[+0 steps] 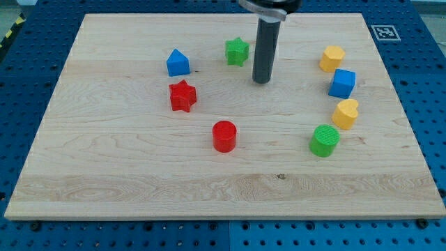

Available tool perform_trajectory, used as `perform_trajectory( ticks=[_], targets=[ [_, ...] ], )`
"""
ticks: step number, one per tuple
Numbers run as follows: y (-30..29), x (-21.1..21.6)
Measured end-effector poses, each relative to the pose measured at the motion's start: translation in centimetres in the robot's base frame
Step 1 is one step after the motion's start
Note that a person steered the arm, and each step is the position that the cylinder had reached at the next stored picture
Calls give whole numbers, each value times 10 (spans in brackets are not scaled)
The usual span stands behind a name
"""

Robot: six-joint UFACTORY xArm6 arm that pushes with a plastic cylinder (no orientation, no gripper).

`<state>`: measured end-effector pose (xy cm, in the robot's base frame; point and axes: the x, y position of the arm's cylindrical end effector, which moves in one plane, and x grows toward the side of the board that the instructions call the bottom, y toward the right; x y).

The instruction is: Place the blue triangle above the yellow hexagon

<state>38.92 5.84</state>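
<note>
The blue triangle (178, 63) lies at the upper left of the wooden board (139, 174). The yellow hexagon (332, 58) lies at the upper right, far to the right of the triangle. My tip (261, 81) rests on the board between them, just right of the green star (237, 51). It touches no block.
A red star (182, 95) lies below the blue triangle. A red cylinder (224, 136) is near the middle. A blue cube (342, 83), a yellow heart (345, 113) and a green cylinder (324, 140) run down below the yellow hexagon.
</note>
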Motion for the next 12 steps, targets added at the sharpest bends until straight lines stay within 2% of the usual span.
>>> perform_trajectory(
  ticks=[1, 3, 6, 12],
  targets=[
    [-23, 11],
    [-109, 11],
    [-149, -7],
    [-171, -93]
  ],
)
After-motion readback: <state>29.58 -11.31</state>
